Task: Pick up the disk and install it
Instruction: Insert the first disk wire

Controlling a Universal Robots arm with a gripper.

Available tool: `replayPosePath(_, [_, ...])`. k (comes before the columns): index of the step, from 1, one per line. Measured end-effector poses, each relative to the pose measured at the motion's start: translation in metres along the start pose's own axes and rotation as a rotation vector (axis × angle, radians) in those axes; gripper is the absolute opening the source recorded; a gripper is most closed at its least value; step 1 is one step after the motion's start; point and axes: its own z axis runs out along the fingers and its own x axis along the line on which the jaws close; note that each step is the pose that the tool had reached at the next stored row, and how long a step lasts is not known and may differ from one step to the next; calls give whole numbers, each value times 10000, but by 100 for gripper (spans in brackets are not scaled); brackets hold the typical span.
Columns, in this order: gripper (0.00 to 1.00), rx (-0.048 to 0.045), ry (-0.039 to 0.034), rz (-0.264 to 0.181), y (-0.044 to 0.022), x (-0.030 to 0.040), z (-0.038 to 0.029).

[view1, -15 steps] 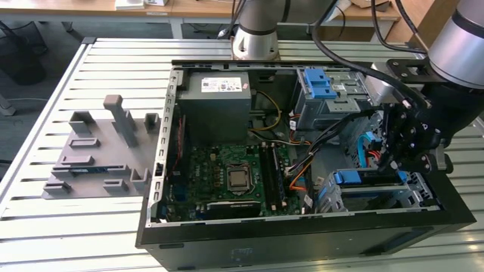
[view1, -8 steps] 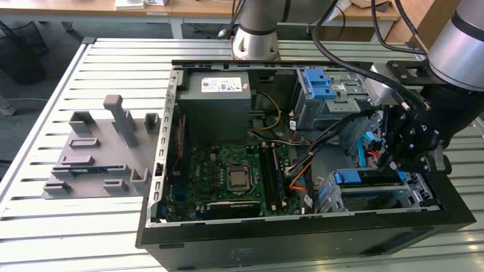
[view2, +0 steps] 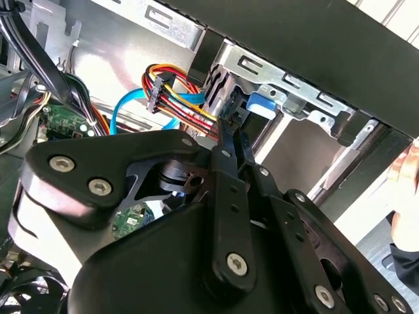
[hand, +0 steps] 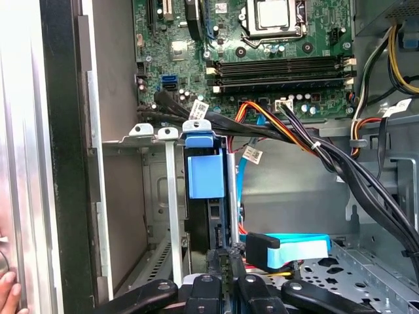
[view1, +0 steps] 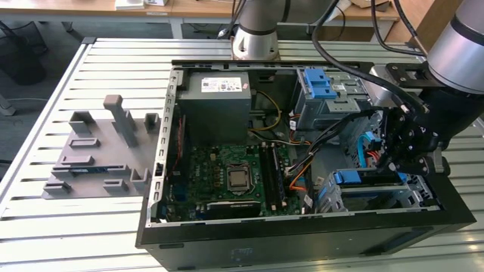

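My end effector looks pinched together on the disk, which sits in the drive cage beside loose cables that I fear could snag.

An open black computer case lies on the slatted metal surface at the centre of the exterior view, its green motherboard exposed at lower centre. A grey power supply sits above the board. At the left of the frame stands a grey plastic fixture.
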Motion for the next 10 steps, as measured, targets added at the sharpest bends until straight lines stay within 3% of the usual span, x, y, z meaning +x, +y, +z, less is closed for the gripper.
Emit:
replayPosePath(5, [17, -2, -12, 1, 0, 0, -1])
replayPosePath(6, [24, -2, -8, 1, 0, 0, -9])
replayPosePath(10, [24, -1, -3, 0, -2, 2, -64])
